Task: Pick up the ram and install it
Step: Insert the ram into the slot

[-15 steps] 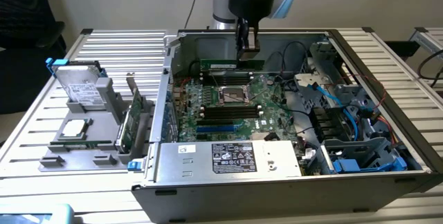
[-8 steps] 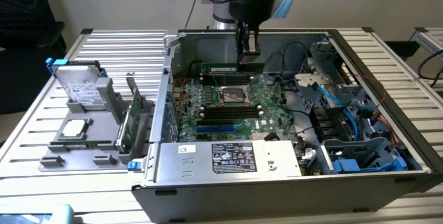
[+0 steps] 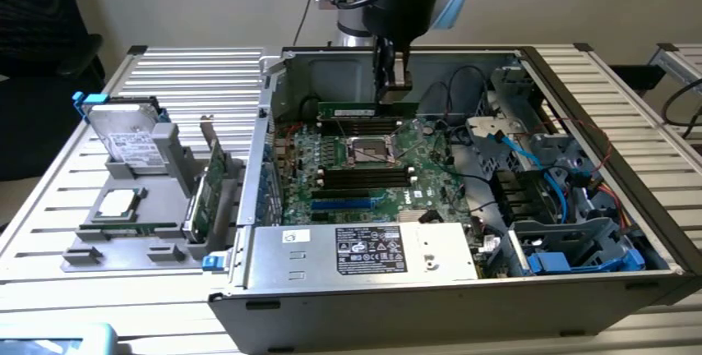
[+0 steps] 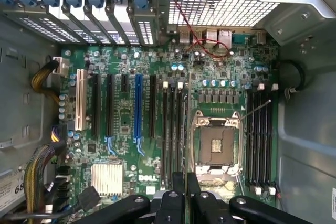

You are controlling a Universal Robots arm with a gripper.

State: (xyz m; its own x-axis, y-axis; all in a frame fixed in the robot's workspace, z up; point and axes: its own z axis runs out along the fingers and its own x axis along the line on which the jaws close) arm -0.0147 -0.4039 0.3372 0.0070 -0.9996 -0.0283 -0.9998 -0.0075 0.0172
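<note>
Closest to the exterior camera sits the labelled grey metal box [image 3: 373, 250] at the front edge of the open computer case [image 3: 614, 281]. Behind it the motherboard [image 3: 422, 191] lies flat, with its bare CPU socket [image 3: 371, 151] between two groups of black memory slots [image 3: 367, 178]. Just past the socket hangs the ram [image 3: 357, 111], long edge level and close above the far slots; whether it touches them cannot be told. The gripper [image 3: 393, 85] comes straight down onto it, fingers [image 4: 173, 205] drawn nearly together and pinching the stick across its thin faces. The grip sits nearer the stick's end on the exterior view's right than its middle. That off-centre hold is the likely trouble: pressed down, the free end could ride high and the stick tilt or slip in the narrow pinch. A small sideways offset could also land its edge on a slot wall, a latch or the exposed socket rather than in the groove.
</note>
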